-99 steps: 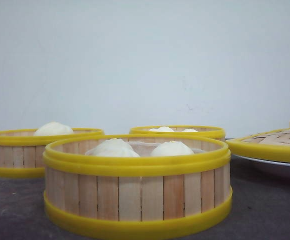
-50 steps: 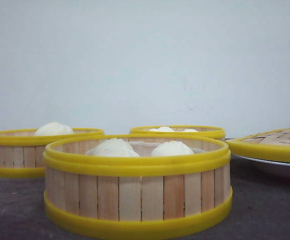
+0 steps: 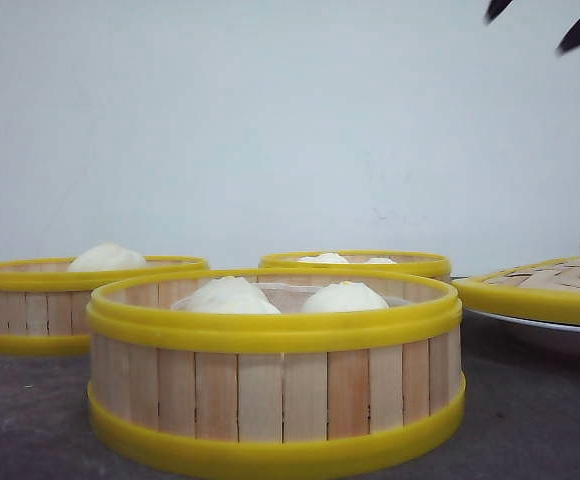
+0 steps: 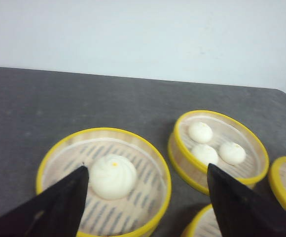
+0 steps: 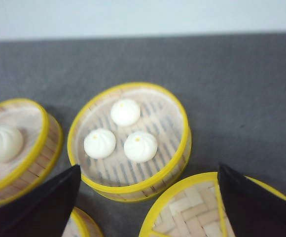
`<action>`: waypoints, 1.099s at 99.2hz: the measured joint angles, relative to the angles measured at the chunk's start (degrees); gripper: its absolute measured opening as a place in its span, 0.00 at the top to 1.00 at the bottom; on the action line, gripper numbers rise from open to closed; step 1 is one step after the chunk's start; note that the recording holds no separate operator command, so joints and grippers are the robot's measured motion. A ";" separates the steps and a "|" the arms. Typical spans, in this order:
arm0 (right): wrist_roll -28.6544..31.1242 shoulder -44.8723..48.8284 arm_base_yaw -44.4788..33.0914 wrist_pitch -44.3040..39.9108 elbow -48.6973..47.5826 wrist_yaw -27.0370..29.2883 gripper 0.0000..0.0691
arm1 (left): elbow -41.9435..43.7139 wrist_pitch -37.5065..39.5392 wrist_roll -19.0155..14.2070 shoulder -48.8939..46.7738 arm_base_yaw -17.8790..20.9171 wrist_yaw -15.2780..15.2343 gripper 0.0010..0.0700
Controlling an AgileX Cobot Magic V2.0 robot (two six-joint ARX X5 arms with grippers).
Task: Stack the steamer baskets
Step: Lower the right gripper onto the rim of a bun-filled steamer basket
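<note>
Three steamer baskets stand on the dark table. The nearest basket (image 3: 275, 370) holds two white buns. At the back left, a basket (image 3: 40, 305) (image 4: 103, 180) (image 5: 15, 148) holds one bun. A third basket (image 3: 355, 262) (image 4: 217, 150) (image 5: 128, 140) behind the middle holds three buns. My left gripper (image 4: 146, 168) hangs open high above the one-bun basket, holding nothing. My right gripper (image 5: 148, 168) (image 3: 540, 18) is open and empty, high above the gap between the three-bun basket and the lid.
A flat woven lid (image 3: 545, 285) (image 5: 192, 207) with a yellow rim and knob lies on a white plate (image 3: 550, 335) at the right. A pale wall runs behind the table. The nearest basket's rim (image 5: 81, 224) (image 4: 197, 227) shows at both wrist views' edges.
The dark tips of my right gripper have come into the top right of the front view. The baskets, lid and plate have not moved.
</note>
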 joint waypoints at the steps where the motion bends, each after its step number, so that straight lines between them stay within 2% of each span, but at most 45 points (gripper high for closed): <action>1: 0.02 0.85 0.13 -0.13 0.48 0.00 0.21 | 0.00 0.00 -0.02 0.00 -0.22 0.04 0.34; 18: 0.15 15.52 1.99 -2.67 8.92 0.04 0.21 | 0.00 -0.02 -0.59 0.00 -3.69 0.63 0.34; 33: 0.17 24.72 2.64 -2.32 13.75 0.24 0.22 | 0.00 -0.24 -1.25 0.00 -6.34 0.66 0.34; 46: 0.13 30.58 2.89 -1.66 15.91 2.12 0.29 | 0.00 -1.57 -1.27 0.00 -8.22 0.68 0.34; 73: -0.07 39.36 2.84 2.54 16.26 5.88 0.39 | 0.00 -2.82 -1.29 0.04 -11.02 0.66 0.34; 109: 0.37 44.70 2.86 6.97 16.26 7.43 0.52 | 0.00 -4.37 -1.27 0.04 -13.18 0.70 0.34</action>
